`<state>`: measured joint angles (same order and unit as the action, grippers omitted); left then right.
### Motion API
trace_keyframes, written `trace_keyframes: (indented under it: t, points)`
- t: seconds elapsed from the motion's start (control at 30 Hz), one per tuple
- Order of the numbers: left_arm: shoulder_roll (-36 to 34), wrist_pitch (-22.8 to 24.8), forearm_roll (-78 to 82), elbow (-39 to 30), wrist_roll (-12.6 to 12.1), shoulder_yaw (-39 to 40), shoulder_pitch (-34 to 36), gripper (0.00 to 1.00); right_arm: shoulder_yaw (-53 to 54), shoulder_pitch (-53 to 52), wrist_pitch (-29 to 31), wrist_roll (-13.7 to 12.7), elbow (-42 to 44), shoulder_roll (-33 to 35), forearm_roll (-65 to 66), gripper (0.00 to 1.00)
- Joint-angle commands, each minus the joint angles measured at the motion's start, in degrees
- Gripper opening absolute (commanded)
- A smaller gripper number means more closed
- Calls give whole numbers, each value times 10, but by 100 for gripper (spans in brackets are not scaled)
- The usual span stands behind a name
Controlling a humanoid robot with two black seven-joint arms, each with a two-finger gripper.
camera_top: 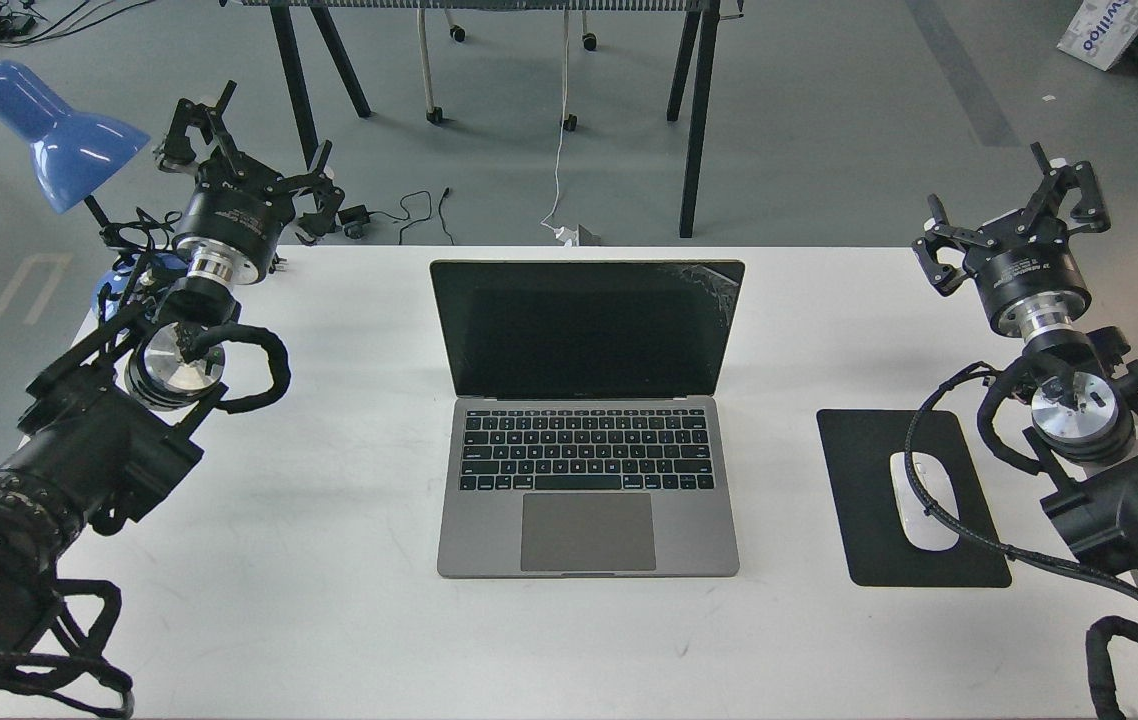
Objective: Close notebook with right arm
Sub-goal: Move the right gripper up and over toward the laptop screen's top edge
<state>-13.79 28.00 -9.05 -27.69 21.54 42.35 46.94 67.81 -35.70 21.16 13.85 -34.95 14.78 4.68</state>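
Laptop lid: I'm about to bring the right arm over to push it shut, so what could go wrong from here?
1. The laptop screen is already cracked at its top right corner; pressing there could worsen it.
2. The right gripper is well off to the side, and its looped cable hangs over the white mouse and the mouse pad, so a sweep inward might drag them.
3. Pushing the lid high could slide the laptop on the white table.
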Motion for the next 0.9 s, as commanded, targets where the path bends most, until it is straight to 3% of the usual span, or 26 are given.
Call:
trace_keyframes:
  t: [0.0,0.33,0.53,0.87]
  points:
    - [1,0,0,0,1,0,0,100,0,-2,0,-1,1,-2,0,100]
    - [-1,0,0,0,3,-1,0,100,-64,-62,-2,-15,28,-4,1,100]
    - [-1,0,0,0,3,0,0,100,-126,-147,0,-16,123,-79,1,100]
    - [-1,0,0,0,3,2,0,100,-176,-174,0,-25,122,-140,0,100]
